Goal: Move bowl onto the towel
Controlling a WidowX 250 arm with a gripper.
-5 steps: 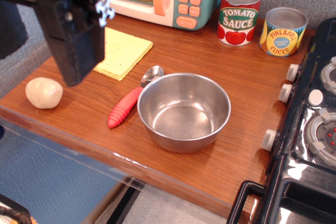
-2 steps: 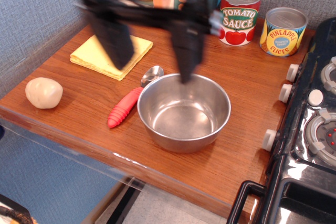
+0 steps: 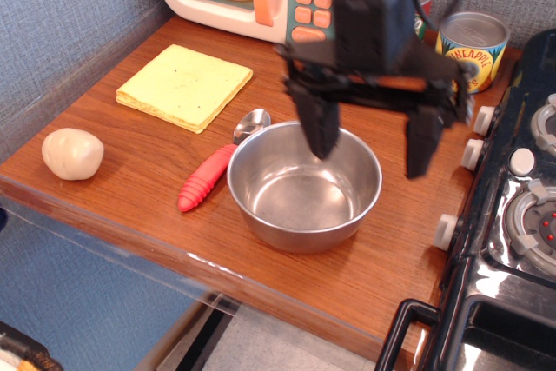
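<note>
Bowl: a shiny steel bowl [image 3: 304, 186] sits empty near the front edge of the wooden counter [image 3: 408, 241].
Gripper: the black gripper [image 3: 372, 145] hangs over the bowl's far right rim, fingers spread wide, holding nothing.
Towel: a pale yellow towel [image 3: 185, 85] lies flat, well apart from the bowl to its far left.
Spoon: a red-handled spoon [image 3: 217, 167] lies just left of the bowl.
Beige lump: a round lump [image 3: 72, 153] rests further left of the bowl.

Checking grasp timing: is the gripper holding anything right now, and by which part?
Nothing is held. The gripper is open above the bowl, one finger over its inside, the other outside its right rim.
</note>
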